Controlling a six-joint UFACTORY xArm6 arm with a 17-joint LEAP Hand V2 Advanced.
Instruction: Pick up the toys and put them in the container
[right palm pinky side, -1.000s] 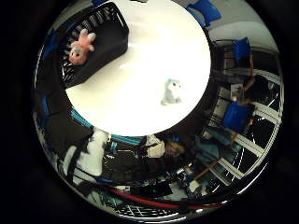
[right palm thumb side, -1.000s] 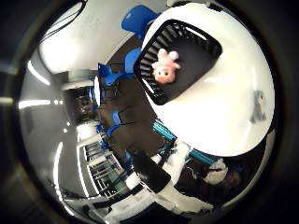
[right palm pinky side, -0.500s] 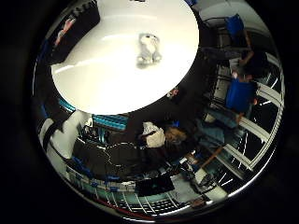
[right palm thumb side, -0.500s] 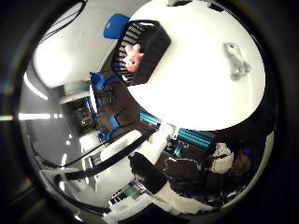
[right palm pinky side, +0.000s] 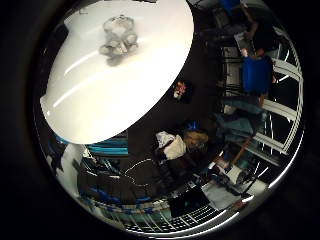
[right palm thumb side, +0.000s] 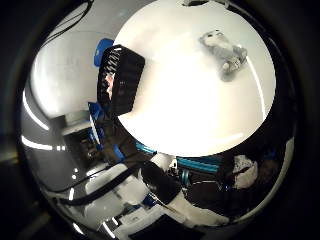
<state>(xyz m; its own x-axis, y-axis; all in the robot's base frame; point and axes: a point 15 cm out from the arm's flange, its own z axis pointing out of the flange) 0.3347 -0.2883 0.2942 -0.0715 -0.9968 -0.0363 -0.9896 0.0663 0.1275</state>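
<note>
On the white table (right palm thumb side: 190, 120) lies a grey plush toy (right palm thumb side: 223, 51).

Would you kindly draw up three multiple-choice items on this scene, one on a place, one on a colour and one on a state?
1. Where does the grey plush toy lie?
A. On the bare top of the white round table
B. Inside the container
C. On the floor under the table

2. What colour is the slatted container?
A. White
B. Black
C. Yellow

3. What is the state of the container?
A. Tipped over on the floor
B. Standing on the table near its edge, with something pink showing inside
C. Stacked on top of the grey toy

Answers:
1 A, since the toy rests on the open tabletop, apart from the container.
2 B, since its walls are dark black slats.
3 B, since it sits at the table's rim with a pink patch visible inside.
</note>
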